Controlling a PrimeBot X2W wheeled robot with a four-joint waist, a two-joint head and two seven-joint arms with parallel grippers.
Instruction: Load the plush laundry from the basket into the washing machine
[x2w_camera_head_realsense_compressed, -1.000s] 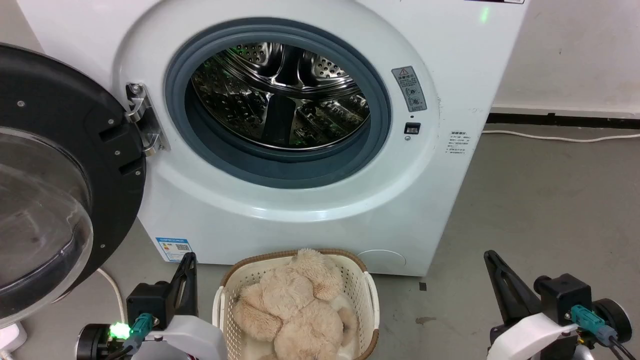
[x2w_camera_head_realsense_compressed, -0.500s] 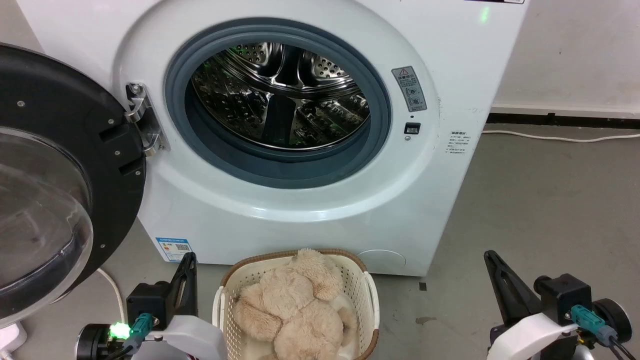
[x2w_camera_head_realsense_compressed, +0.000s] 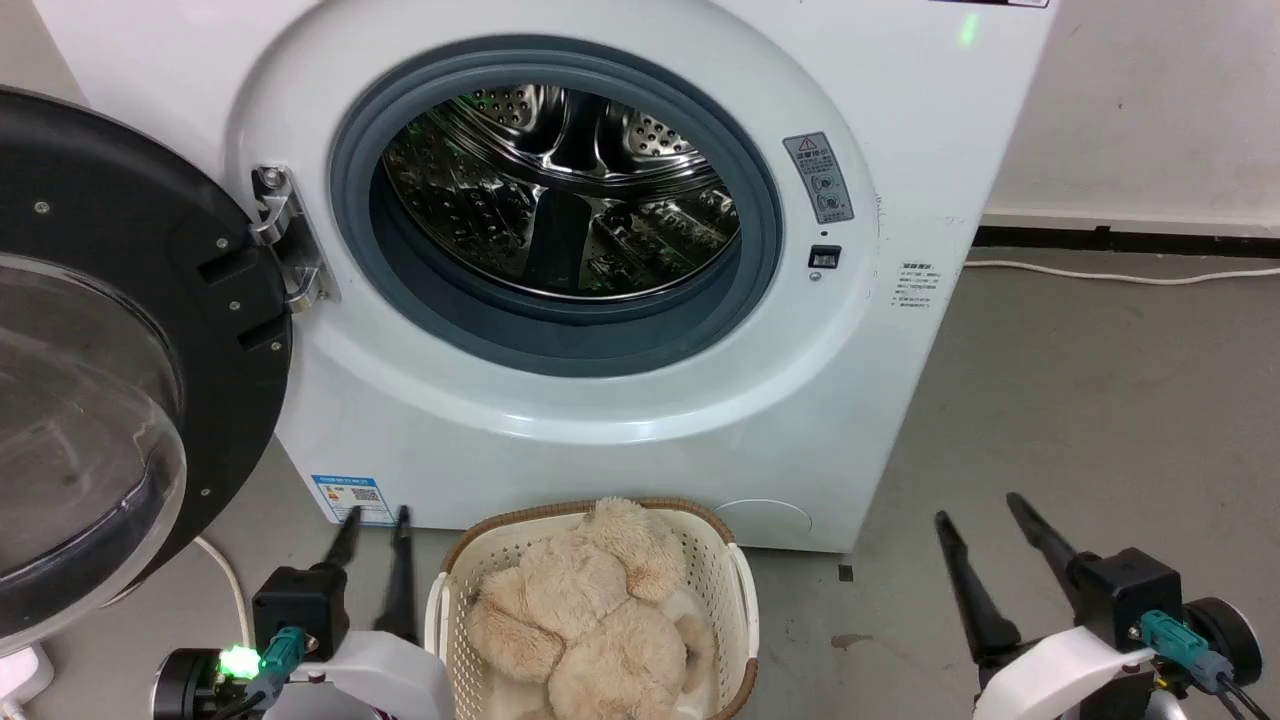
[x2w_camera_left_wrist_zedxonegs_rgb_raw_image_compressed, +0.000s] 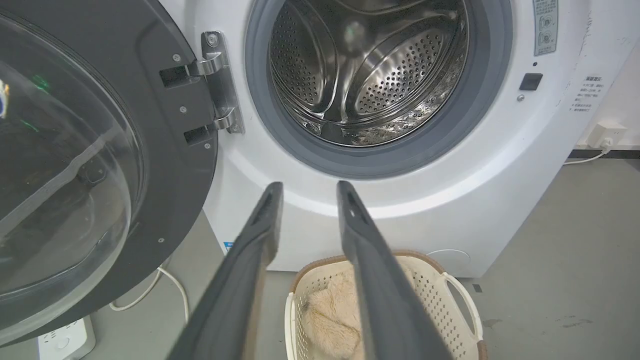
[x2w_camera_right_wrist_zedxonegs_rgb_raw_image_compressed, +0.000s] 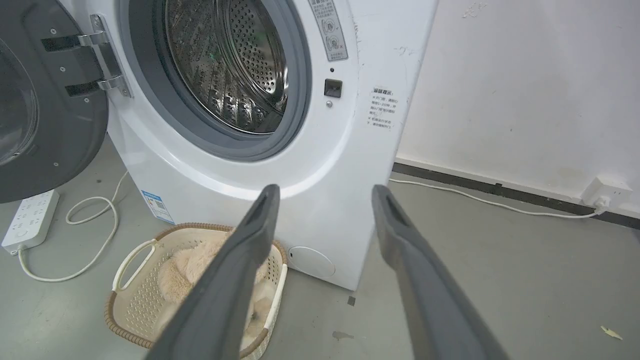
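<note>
The fluffy beige plush laundry (x2w_camera_head_realsense_compressed: 590, 610) lies curled in the cream basket (x2w_camera_head_realsense_compressed: 735, 610) on the floor in front of the white washing machine (x2w_camera_head_realsense_compressed: 880, 330), whose steel drum (x2w_camera_head_realsense_compressed: 560, 190) gapes behind a grey rubber ring. Its black-framed glass door (x2w_camera_head_realsense_compressed: 110, 350) hangs swung out to the left. My left gripper (x2w_camera_head_realsense_compressed: 377, 518) stands open just left of the basket, fingers up, holding nothing. My right gripper (x2w_camera_head_realsense_compressed: 982, 512) is open well right of the basket. The left wrist view shows the plush (x2w_camera_left_wrist_zedxonegs_rgb_raw_image_compressed: 327, 315) between its fingers (x2w_camera_left_wrist_zedxonegs_rgb_raw_image_compressed: 250, 260); the right wrist view shows the basket (x2w_camera_right_wrist_zedxonegs_rgb_raw_image_compressed: 130, 300) behind its fingers (x2w_camera_right_wrist_zedxonegs_rgb_raw_image_compressed: 235, 280).
A white power strip (x2w_camera_right_wrist_zedxonegs_rgb_raw_image_compressed: 30, 220) and looping cord (x2w_camera_right_wrist_zedxonegs_rgb_raw_image_compressed: 95, 240) lie on the grey floor under the open door. Another white cable (x2w_camera_head_realsense_compressed: 1120, 275) runs along the wall's black skirting to a socket (x2w_camera_right_wrist_zedxonegs_rgb_raw_image_compressed: 607, 192) at the right. Bare floor (x2w_camera_head_realsense_compressed: 1100, 420) spreads right of the machine.
Both grippers have opened: each pair of fingers, pressed together before, now stands apart. The plush, basket and machine have not moved.
</note>
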